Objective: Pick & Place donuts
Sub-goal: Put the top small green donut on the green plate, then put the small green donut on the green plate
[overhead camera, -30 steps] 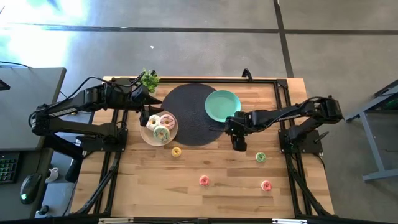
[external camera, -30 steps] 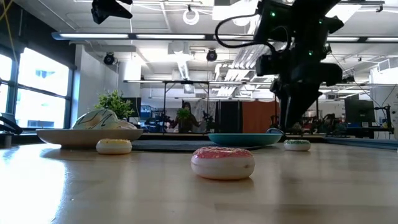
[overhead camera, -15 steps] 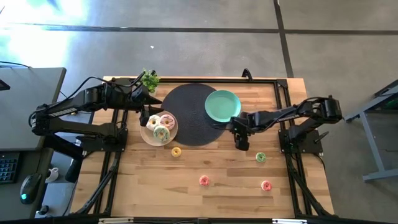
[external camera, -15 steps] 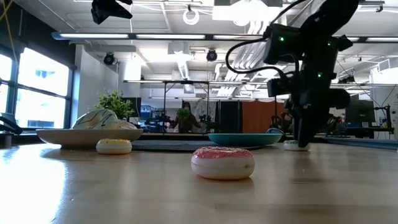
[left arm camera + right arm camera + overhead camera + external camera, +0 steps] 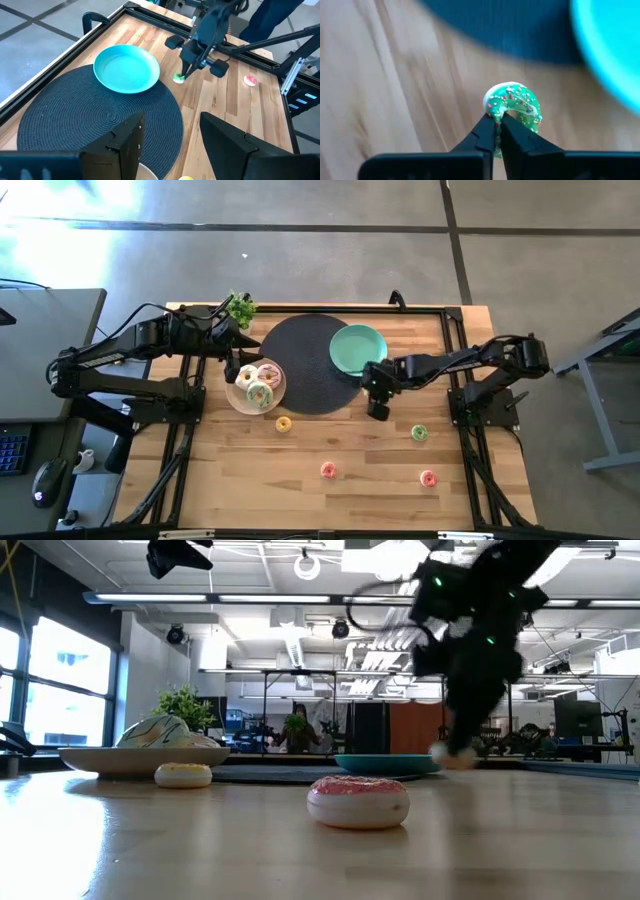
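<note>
My right gripper (image 5: pixel 378 412) is shut on a small green sprinkled donut (image 5: pixel 514 106), low over the wood beside the teal plate (image 5: pixel 357 349). It also shows in the left wrist view (image 5: pixel 178 78). A second green donut (image 5: pixel 419 433), a yellow one (image 5: pixel 283 423), a red-pink one (image 5: pixel 328 470) and a pink one (image 5: pixel 428 478) lie flat on the table. Three larger frosted donuts (image 5: pixel 258 383) lie on the beige plate (image 5: pixel 232 398). My left gripper (image 5: pixel 172 145) is open and empty over that plate's far edge. My right gripper pinches the green donut's ring at its edge (image 5: pixel 496 116) between its two fingers, at their free ends. The fingers come from above, pointing down. The donut hangs tilted at the fingertips, just clear of the table.
A round dark mat (image 5: pixel 305 365) lies under the teal plate and beside the beige one. A small plant (image 5: pixel 240 307) stands at the far left. The table's near half holds only the loose donuts.
My right gripper has gone down onto the small green donut, taken hold of it and swung with it toward the teal plate. The donut has left its place on the wood and is lifted just clear.
</note>
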Available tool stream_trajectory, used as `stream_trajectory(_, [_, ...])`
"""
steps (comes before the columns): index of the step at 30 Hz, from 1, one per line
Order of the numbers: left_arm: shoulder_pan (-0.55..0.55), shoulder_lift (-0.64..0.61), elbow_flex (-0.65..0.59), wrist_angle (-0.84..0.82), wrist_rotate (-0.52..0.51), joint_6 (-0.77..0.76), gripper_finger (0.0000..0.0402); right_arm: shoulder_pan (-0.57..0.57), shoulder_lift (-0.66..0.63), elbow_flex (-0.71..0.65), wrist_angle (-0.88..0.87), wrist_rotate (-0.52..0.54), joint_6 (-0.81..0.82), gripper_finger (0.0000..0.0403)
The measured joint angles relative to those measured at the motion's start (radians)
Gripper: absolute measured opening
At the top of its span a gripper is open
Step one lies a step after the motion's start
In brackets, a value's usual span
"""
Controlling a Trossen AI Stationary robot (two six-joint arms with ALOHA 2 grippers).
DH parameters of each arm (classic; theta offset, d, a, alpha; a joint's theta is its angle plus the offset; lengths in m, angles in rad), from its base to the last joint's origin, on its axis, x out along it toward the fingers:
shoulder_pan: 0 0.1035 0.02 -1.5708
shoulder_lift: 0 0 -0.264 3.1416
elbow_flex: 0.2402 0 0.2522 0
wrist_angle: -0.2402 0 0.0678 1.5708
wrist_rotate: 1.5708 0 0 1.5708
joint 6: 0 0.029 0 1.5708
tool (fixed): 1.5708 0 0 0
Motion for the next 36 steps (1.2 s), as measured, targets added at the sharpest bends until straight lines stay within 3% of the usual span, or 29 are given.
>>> stream_trajectory(3, [0.0, 0.0, 0.0, 0.0, 0.0, 0.0, 0.0191, 0.002, 0.0, 0.074, 0.074, 0.05, -0.017, 0.0034])
stream_trajectory(5, [0.0, 0.0, 0.0, 0.0, 0.0, 0.0, 0.0191, -0.002, 0.0, 0.106, 0.135, 0.144, -0.072, 0.0036])
stream_trajectory(8, [0.0, 0.0, 0.0, 0.0, 0.0, 0.0, 0.0191, -0.044, 0.0, 0.119, 0.202, 0.313, -0.184, 0.0021])
stream_trajectory(10, [0.0, 0.0, 0.0, 0.0, 0.0, 0.0, 0.0191, -0.102, 0.0, 0.11, 0.23, 0.369, -0.21, 0.001])
stream_trajectory(18, [0.0, 0.0, 0.0, 0.0, 0.0, 0.0, 0.0191, -0.344, 0.072, 0.067, 0.31, 0.218, -0.152, 0.0024])
stream_trajectory(22, [0.0, 0.0, 0.0, 0.0, -0.001, 0.0, 0.0191, -0.387, 0.131, 0.067, 0.385, 0.138, -0.177, 0.0016])
stream_trajectory(25, [0.0, 0.0, 0.0, 0.0, -0.001, 0.0, 0.0191, -0.399, 0.162, 0.067, 0.397, 0.137, -0.179, 0.0022])
stream_trajectory(36, [0.0, 0.0, 0.0, 0.0, -0.003, 0.0, 0.0191, -0.404, 0.168, 0.095, 0.374, 0.211, -0.214, 0.0156])
